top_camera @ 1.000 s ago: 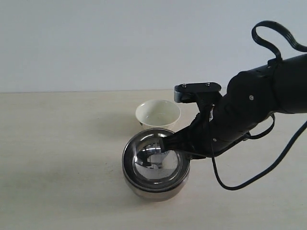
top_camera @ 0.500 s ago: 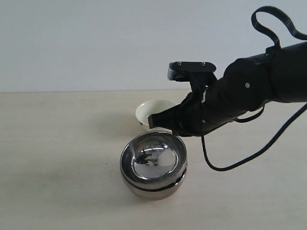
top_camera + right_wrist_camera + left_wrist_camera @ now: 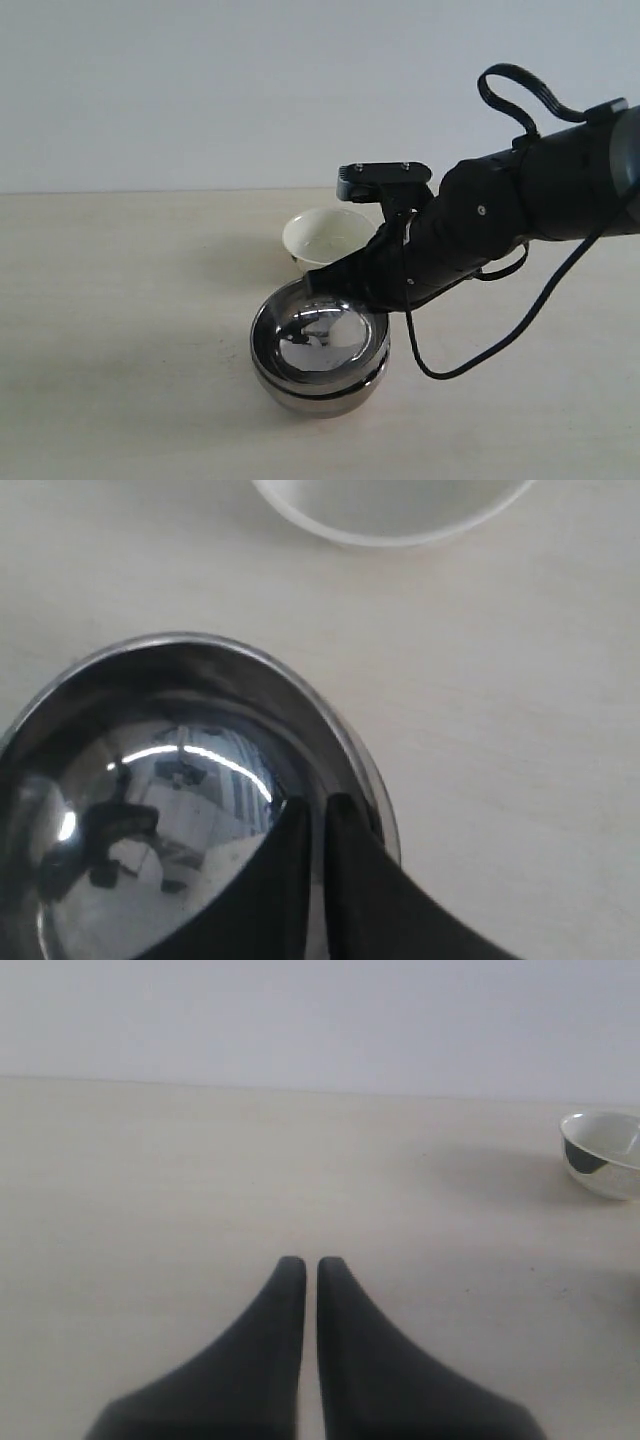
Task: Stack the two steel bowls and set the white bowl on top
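Right gripper [image 3: 308,805] is pinched to a bare slit with nothing in it, tips hanging over the rim of the steel bowls [image 3: 320,345], which sit nested one inside the other, so that stack looks done. The white bowl [image 3: 330,238] waits just behind on the table [image 3: 120,300], likely the next pickup. Left gripper [image 3: 303,1265] idles well apart, fingers nearly together, empty.

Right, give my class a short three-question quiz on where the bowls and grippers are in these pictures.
1. True or false: the white bowl stands on the table, apart from the two steel bowls.
2. The two steel bowls are: A side by side, B nested in one stack, C upside down.
3. Fill in: the right gripper hovers over the steel bowls' rim, its jaws ____.
Key: 1 true; 2 B; 3 shut.
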{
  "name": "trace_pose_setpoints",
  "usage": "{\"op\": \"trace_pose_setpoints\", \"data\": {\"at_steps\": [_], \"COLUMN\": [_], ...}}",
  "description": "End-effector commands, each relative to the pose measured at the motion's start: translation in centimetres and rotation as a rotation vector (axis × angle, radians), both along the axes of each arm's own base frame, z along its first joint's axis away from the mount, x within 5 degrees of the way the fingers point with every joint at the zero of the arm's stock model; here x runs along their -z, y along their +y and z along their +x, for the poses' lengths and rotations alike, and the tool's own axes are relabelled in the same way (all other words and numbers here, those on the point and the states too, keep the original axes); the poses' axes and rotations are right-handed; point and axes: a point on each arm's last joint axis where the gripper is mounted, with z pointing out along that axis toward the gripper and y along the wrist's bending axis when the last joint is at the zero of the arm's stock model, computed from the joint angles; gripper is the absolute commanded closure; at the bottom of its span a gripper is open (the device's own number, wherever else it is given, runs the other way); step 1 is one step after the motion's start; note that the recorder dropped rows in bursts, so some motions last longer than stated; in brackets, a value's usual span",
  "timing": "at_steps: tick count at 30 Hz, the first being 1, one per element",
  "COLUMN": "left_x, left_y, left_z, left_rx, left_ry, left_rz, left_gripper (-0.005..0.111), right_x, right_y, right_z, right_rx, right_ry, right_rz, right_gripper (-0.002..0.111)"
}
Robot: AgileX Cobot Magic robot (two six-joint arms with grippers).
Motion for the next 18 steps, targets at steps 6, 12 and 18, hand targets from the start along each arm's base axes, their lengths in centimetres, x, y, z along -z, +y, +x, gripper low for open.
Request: {"op": "trace_pose_setpoints", "data": {"at_steps": [6, 12, 18], "left_x": [0.0, 0.0, 0.0], "left_y": [0.0, 0.0, 0.0], "left_z": [0.0, 0.0, 0.0], "left_rx": [0.003, 0.003, 0.003], "left_ry": [-0.007, -0.007, -0.007], "left_rz": [-0.005, -0.005, -0.005], "left_gripper": [0.103, 0.103, 0.103], "right_x": [-0.7, -3.6, -2.2], "right_y": [-0.1, -0.3, -1.3], "right_z": [-0.3, -2.3, -3.5], "right_rx": [-0.021, -0.082, -0.086], "right_ry": [-0.013, -0.03, 0.019], "right_rz": [-0.012, -0.026, -0.069], "right_gripper": [0.108, 0.108, 0.108]}}
